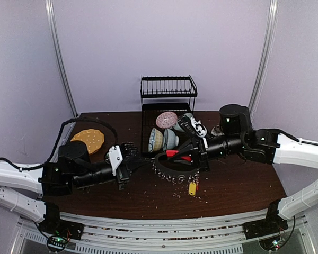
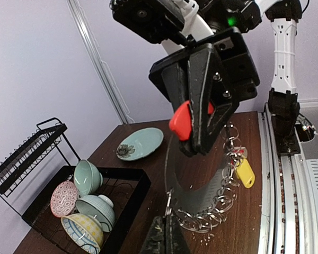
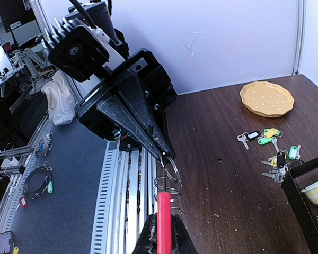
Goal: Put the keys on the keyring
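Hanging nearest: yellow-tag key, already on keyring, held above worktop. Right jaws clamped on keyring's red sleeve; left jaws together at small split ring. Farther: loose keys on worktop beside yellow plate, not yet threaded. Most of task left.

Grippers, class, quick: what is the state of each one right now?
Left gripper: shut, pinching a small split ring on the keyring.
Right gripper: shut on the keyring's red sleeve.

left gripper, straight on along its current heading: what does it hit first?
The keyring: the left gripper pinches one of its small split rings. Just beyond, likely the right gripper clamping the red sleeve; depth unclear.
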Action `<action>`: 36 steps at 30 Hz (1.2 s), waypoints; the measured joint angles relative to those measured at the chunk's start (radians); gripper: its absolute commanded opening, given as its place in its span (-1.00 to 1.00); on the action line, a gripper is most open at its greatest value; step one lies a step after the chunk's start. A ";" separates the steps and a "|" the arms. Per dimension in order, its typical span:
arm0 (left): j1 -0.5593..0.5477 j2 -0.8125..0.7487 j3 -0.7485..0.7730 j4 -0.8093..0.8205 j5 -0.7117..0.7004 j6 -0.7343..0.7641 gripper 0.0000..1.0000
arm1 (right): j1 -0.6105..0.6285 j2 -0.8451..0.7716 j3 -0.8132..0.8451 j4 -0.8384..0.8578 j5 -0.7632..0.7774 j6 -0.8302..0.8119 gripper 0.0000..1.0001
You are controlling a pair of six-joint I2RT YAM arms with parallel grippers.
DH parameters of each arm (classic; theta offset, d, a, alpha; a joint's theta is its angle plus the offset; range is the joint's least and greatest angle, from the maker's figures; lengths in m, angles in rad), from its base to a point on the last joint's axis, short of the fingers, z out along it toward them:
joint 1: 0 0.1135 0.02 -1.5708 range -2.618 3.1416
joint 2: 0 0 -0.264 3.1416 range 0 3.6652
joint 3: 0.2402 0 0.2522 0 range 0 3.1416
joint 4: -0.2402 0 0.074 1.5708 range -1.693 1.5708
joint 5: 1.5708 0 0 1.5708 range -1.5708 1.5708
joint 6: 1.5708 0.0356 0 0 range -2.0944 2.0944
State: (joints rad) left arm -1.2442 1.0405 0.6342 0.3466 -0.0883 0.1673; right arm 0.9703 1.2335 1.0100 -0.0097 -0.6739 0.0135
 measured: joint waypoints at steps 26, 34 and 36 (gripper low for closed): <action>-0.005 -0.027 -0.065 -0.117 -0.001 0.053 -0.35 | -0.025 0.063 0.000 -0.085 -0.080 -0.015 -1.00; -0.005 -0.012 -0.091 0.050 0.007 0.048 -0.39 | -0.025 0.063 0.000 -0.071 -0.098 -0.008 -1.00; -0.005 0.009 -0.091 0.078 0.018 0.049 -0.33 | -0.025 0.063 0.000 -0.060 -0.098 -0.006 -1.00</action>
State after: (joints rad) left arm -1.2491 1.0492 0.5430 0.4244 -0.0708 0.2165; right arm 0.9455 1.2964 1.0096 -0.0696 -0.7723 0.0071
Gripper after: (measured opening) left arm 0.300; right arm 0.048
